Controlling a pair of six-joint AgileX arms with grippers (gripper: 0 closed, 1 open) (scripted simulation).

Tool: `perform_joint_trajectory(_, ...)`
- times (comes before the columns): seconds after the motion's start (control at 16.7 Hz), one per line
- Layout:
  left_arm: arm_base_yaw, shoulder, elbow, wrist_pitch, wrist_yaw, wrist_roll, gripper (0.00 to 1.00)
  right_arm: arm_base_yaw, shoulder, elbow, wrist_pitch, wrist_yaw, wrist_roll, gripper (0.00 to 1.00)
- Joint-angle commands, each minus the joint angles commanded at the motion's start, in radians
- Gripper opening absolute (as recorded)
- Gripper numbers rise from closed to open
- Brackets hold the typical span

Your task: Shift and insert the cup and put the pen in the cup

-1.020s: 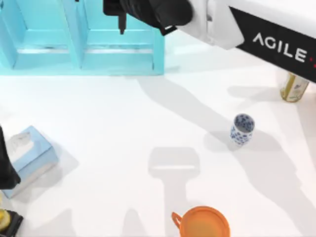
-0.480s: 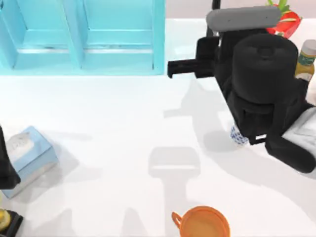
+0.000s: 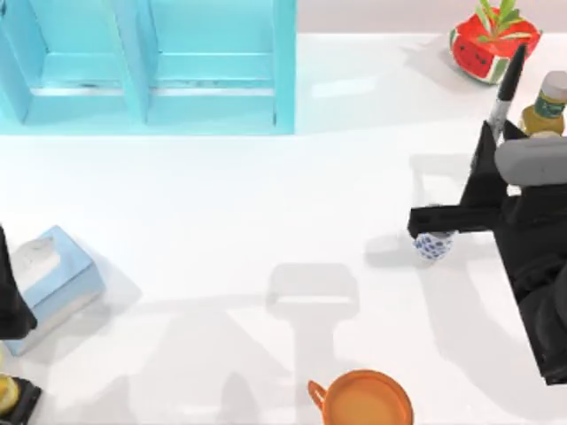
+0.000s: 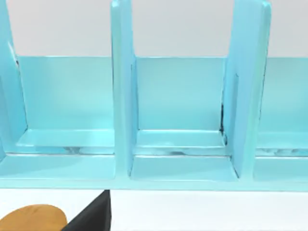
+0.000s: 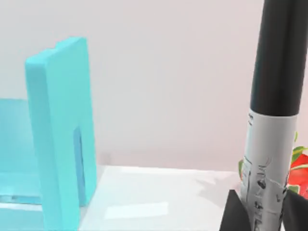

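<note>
**A:** Where does the small white handleless cup with the dense blue pattern sit?

**B:** Right of centre in the top view, on the white table, partly under a black part of the right arm. The slim black marker pen with the white labelled middle is up in the right gripper, pinched between the fingers at its lower end, near the right edge of the top view.

**A:** So how does the cup lie from that claw?

**B:** Below and to the left of it in the top view, close by. The pen's long axis stands near upright, its black end pointing up. My judgement: the tip has to come over the cup's mouth before it goes down. The right arm is the nearer one by far.

**A:** And the left arm?

**B:** Parked at the lower left edge of the top view, beside the pale blue tissue box. I cannot tell how its fingers stand. Its wrist camera faces the turquoise divided rack.

**A:** Any writing to read?

**B:** The pen's label has small dark print, too small to read.
</note>
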Motion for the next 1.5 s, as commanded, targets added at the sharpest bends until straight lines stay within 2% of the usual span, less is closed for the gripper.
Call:
perform_joint_trajectory(0.54, 0.000, 0.000, 0.000, 0.000, 0.000, 0.000, 1.00, -0.007, 0.004, -0.016, 0.023, -0.001, -0.005, 0.00)
perform_joint_trajectory(1.5, 0.000, 0.000, 0.000, 0.000, 0.000, 0.000, 1.00, -0.114, 0.220, 0.051, 0.177, -0.107, -0.001, 0.00)
